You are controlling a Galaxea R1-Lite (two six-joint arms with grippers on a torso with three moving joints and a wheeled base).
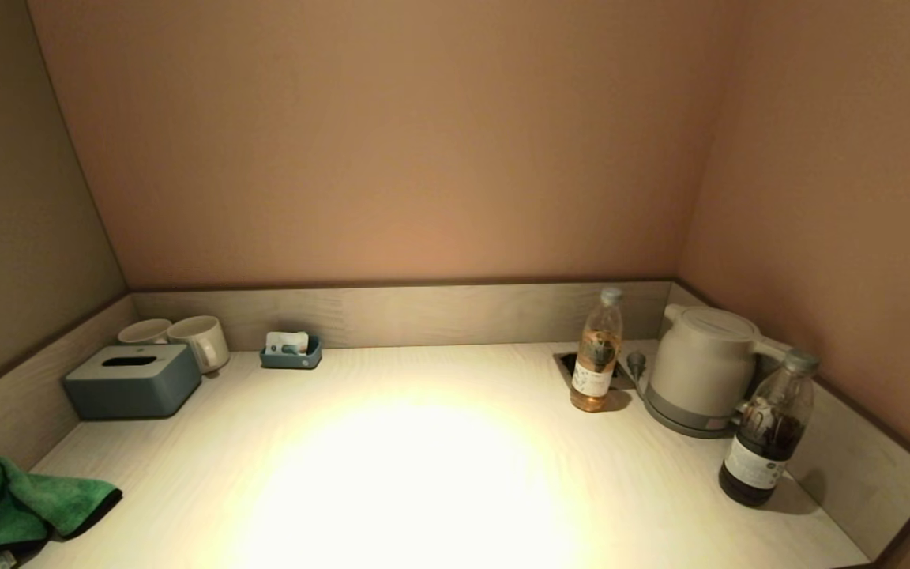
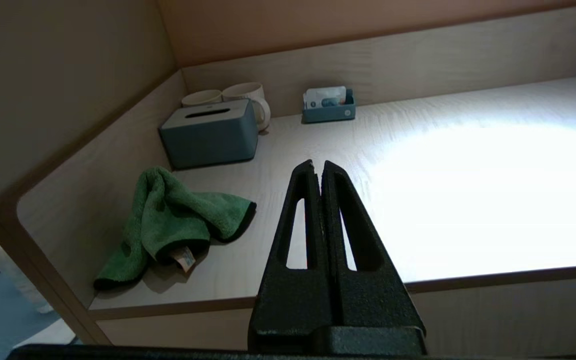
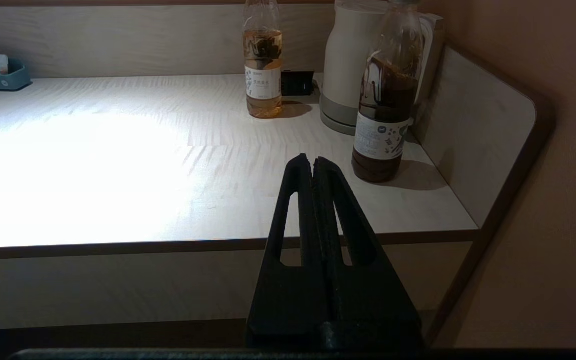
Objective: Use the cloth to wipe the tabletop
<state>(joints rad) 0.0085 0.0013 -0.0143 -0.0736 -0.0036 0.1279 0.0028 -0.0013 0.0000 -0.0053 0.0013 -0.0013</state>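
A crumpled green cloth (image 1: 16, 502) with a dark edge lies at the front left corner of the pale wooden tabletop (image 1: 423, 474). It also shows in the left wrist view (image 2: 168, 220). My left gripper (image 2: 318, 164) is shut and empty, held before the table's front edge, to the right of the cloth and apart from it. My right gripper (image 3: 313, 159) is shut and empty, held before the front edge near the right end. Neither gripper shows in the head view.
A blue-grey tissue box (image 1: 133, 382), two cups (image 1: 201, 340) and a small blue tray (image 1: 291, 353) stand at the back left. A pale tea bottle (image 1: 596, 352), a white kettle (image 1: 700, 367) and a dark bottle (image 1: 767, 431) stand at the right. Low wooden walls border three sides.
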